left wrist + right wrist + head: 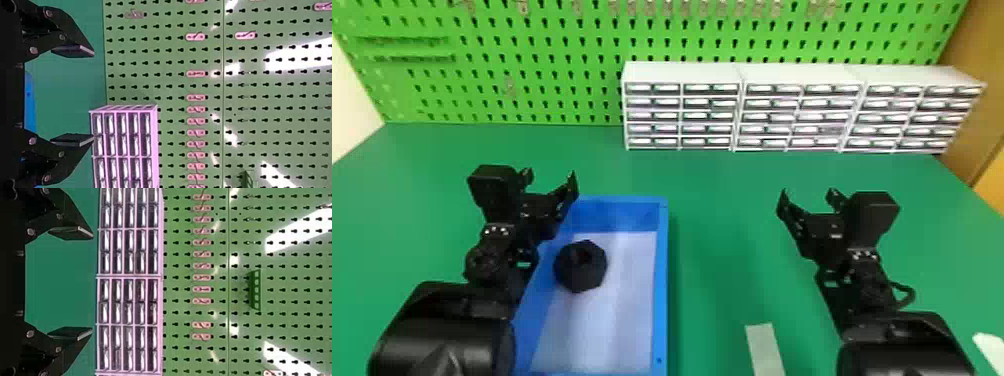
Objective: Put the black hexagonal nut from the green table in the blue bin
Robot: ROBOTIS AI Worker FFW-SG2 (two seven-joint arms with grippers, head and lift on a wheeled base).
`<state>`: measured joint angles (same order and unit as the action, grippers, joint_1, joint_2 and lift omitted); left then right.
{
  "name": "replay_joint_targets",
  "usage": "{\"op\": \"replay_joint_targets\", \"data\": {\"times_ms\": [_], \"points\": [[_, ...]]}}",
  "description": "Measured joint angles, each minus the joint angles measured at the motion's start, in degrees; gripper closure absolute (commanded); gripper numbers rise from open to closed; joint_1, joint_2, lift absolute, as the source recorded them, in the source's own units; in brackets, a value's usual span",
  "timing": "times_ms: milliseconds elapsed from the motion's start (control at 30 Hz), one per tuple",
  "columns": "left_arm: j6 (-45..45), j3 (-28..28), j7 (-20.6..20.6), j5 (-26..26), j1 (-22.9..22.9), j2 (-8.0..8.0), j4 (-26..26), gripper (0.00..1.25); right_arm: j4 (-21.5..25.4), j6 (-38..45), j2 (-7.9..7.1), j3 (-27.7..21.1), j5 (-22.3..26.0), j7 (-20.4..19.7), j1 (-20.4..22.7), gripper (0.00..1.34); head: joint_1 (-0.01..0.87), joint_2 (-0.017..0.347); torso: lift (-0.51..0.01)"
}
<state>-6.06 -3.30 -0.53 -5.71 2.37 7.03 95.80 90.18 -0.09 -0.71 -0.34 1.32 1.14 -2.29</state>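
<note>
In the head view the black hexagonal nut (581, 266) lies inside the blue bin (660, 280), on its pale floor toward the left wall. My left gripper (550, 178) is above the bin's far left corner, beyond the nut and apart from it, its fingers spread with nothing between them. The left wrist view has the same gripper (93, 96) open, with a strip of the blue bin (29, 102) behind it. Over the table on the right, my right gripper (808, 194) stands open and holds nothing; its fingers are wide apart in the right wrist view too (92, 283).
The green table (712, 210) runs back to a green pegboard (542, 65). White drawer cabinets (682, 72) stand along the table's back, from the middle to the right. A pale strip (764, 350) lies near the front between the arms, and a white object (989, 350) sits at the right edge.
</note>
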Motion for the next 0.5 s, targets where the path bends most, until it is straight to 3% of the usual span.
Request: {"op": "replay_joint_targets", "data": {"times_ms": [500], "points": [[0.0, -0.04, 0.0, -0.09, 0.0, 0.0, 0.0, 0.49, 0.0, 0.0, 0.1, -0.19, 0.0, 0.0, 0.16, 0.41, 0.686, 0.051, -0.096]]}}
